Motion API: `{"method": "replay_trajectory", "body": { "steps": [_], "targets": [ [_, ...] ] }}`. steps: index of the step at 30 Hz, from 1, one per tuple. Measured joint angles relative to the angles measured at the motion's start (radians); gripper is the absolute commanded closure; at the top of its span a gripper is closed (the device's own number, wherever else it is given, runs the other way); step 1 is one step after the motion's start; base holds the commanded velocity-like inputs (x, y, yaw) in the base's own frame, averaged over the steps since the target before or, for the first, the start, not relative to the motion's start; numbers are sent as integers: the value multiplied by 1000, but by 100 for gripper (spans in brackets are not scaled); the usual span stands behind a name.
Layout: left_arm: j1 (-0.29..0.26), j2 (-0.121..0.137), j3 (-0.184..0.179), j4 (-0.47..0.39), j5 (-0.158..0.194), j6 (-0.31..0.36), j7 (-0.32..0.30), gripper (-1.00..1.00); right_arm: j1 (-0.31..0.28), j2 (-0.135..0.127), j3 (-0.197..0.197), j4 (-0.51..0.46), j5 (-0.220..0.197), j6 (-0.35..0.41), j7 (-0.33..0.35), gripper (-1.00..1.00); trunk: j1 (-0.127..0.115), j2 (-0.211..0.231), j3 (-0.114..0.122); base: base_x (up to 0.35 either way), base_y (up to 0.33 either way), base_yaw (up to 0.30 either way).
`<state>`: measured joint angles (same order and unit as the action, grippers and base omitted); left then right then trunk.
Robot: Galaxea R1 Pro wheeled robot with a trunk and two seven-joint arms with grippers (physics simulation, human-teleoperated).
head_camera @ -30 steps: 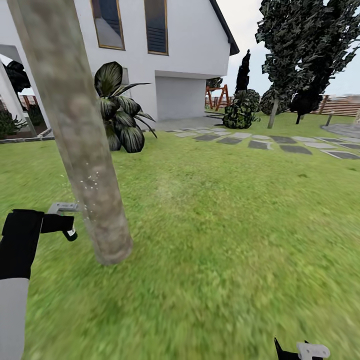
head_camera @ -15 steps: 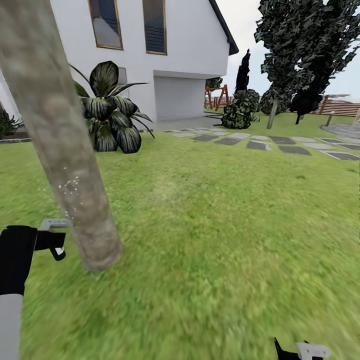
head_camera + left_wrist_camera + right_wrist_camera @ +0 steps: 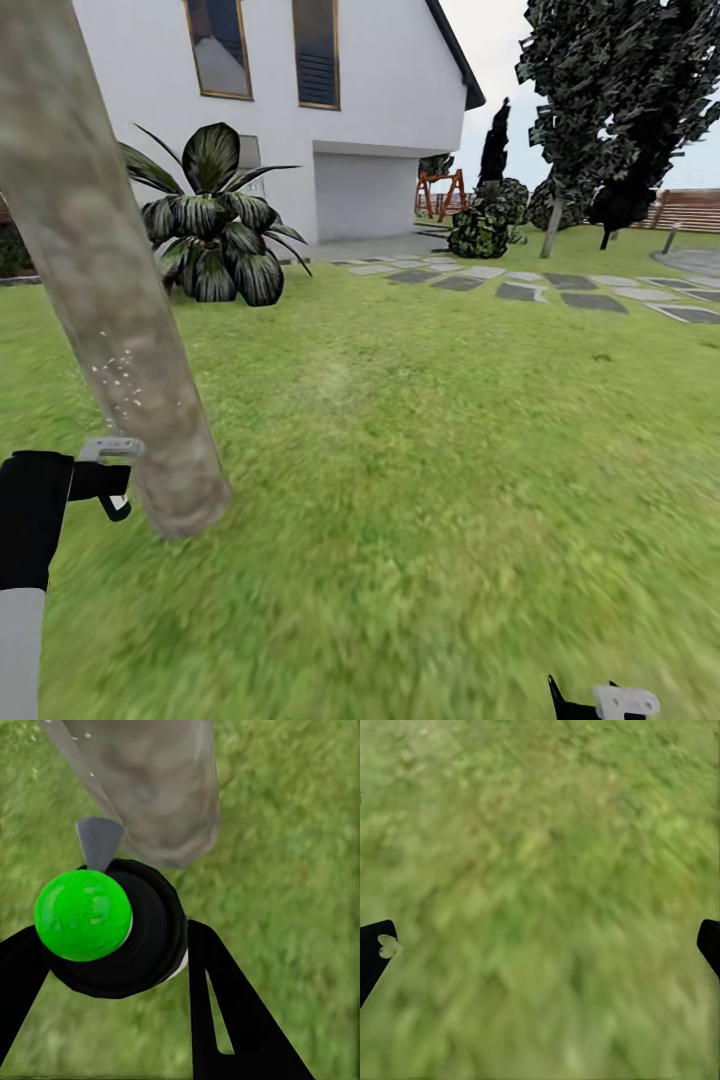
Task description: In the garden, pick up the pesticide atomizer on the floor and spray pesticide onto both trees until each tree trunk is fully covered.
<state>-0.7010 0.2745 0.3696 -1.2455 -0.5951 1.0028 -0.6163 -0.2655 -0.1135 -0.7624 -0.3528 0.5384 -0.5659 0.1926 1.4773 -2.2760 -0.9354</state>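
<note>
Head view: at far left my left gripper [image 3: 105, 480] pinches the atomizer [image 3: 110, 449] just beside the trunk [image 3: 110, 300], near its base. In the left wrist view both fingers [image 3: 225, 1020] press against the atomizer's black body under its green cap, and the grey nozzle points at the bark. One small patch of pesticide [image 3: 118, 380] speckles the trunk low on its left side; the rest of the bark looks bare, so I judge the spraying barely begun. To do it well I'd hold the nozzle square to the bark, sweep slowly up and down, then work round the trunk so no side is missed, keeping the nozzle close without touching. Moving right: one striped plant [image 3: 210, 225] stands before one white house [image 3: 330, 110], then the lawn [image 3: 430, 450], a row of paving slabs [image 3: 520, 285] and dark trees [image 3: 600, 90] by the fence. One thick trunk is in sight; the task needs two. At bottom right, my right gripper [image 3: 600, 702] hangs over grass, its fingers [image 3: 375, 952] spread wide, holding nothing.
</note>
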Motion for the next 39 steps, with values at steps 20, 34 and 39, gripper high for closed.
{"method": "replay_trajectory", "body": {
  "steps": [20, 34, 39],
  "targets": [
    [0, -1, 3, -9, 0, 4, 0, 100, 0, 2, 0, 0, 0, 0, 1, -100, 0, 0, 0, 78, -274, 185],
    [9, 3, 23, 9, -12, -3, 28, 100, 0, 2, 0, 0, 0, 0, 1, -100, 0, 0, 0, 158, -237, 119],
    [62, -1, 96, 122, 3, -50, 86, 100, 0, 3, 0, 0, 0, 0, 1, -100, 0, 0, 0, 129, -255, 276]
  ]
}}
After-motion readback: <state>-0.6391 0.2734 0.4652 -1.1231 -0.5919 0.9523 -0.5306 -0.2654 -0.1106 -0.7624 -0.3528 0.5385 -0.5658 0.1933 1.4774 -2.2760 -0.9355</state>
